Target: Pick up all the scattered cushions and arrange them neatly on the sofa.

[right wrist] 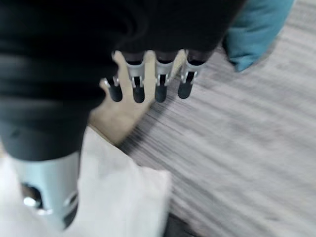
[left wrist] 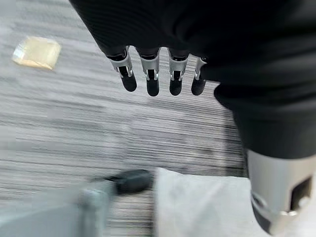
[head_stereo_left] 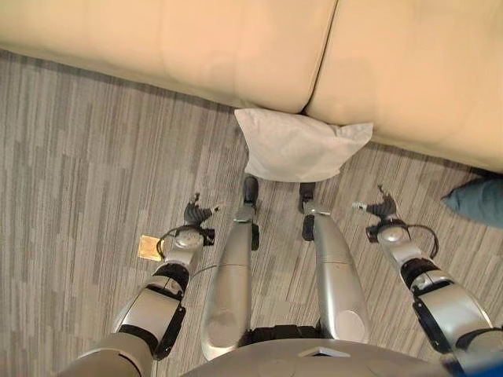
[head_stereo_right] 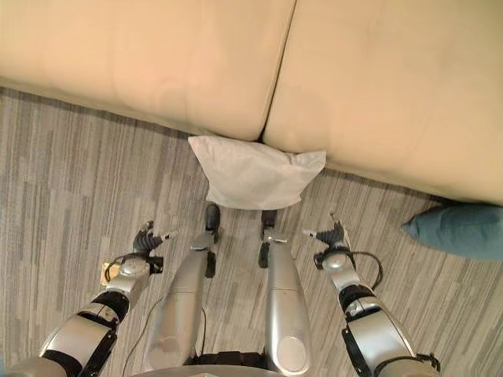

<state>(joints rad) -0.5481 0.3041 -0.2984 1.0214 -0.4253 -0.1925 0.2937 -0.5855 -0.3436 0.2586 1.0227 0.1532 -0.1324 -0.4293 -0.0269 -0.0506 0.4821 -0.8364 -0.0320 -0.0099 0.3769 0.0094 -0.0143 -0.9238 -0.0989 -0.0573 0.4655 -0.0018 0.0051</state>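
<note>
A white cushion (head_stereo_left: 302,147) lies on the grey carpet against the front of the cream sofa (head_stereo_left: 236,47), below the seam between its two seat cushions. A teal cushion (head_stereo_right: 464,229) lies on the floor at the right, by the sofa's edge. My left hand (head_stereo_left: 196,214) hovers over the carpet to the lower left of the white cushion, its fingers (left wrist: 150,81) straight and holding nothing. On the other side, my right hand (head_stereo_left: 383,210) hangs to the lower right of that cushion (right wrist: 116,197), fingers (right wrist: 160,89) straight and empty. The teal cushion (right wrist: 256,29) lies beyond them.
A small yellowish square piece (head_stereo_left: 149,247) lies on the carpet just left of my left hand, also in the left wrist view (left wrist: 37,52). Striped grey carpet (head_stereo_left: 78,157) stretches to the left along the sofa front.
</note>
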